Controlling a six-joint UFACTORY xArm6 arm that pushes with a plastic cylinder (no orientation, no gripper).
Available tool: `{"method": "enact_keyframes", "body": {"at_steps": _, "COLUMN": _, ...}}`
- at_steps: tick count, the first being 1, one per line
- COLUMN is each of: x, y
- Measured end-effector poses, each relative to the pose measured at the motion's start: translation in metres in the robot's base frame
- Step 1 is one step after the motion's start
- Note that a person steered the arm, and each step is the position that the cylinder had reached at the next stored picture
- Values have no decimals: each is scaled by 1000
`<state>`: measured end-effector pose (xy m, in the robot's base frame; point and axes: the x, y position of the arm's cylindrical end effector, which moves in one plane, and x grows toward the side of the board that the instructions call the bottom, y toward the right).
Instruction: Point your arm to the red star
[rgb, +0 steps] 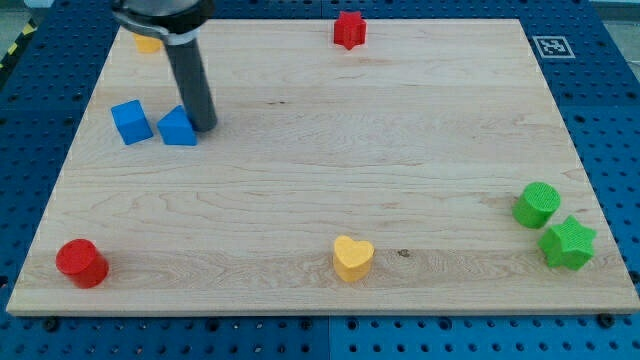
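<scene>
The red star (349, 29) lies at the view's top edge of the wooden board (330, 170), a little right of the middle. My tip (205, 126) is at the upper left of the board, touching or just beside the right side of a blue triangular block (177, 128). The red star is far to the right of and above my tip. The rod rises from the tip to the view's top left.
A blue cube (131, 121) lies left of the blue triangular block. An orange block (147, 43) is partly hidden behind the arm at top left. A red cylinder (81, 263) sits bottom left, a yellow heart (352, 257) bottom centre, a green cylinder (537, 204) and a green star (567, 243) at right.
</scene>
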<state>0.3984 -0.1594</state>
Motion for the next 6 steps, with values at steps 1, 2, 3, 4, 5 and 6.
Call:
{"method": "enact_keyframes", "body": {"at_steps": 1, "x": 0, "y": -10}}
{"method": "enact_keyframes", "body": {"at_steps": 2, "x": -31, "y": 17}}
{"method": "enact_keyframes", "body": {"at_steps": 3, "x": -98, "y": 25}}
{"method": "enact_keyframes", "body": {"at_steps": 4, "x": -167, "y": 25}}
{"method": "enact_keyframes", "body": {"at_steps": 5, "x": -203, "y": 64}}
{"method": "enact_keyframes", "body": {"at_steps": 6, "x": -202, "y": 161}}
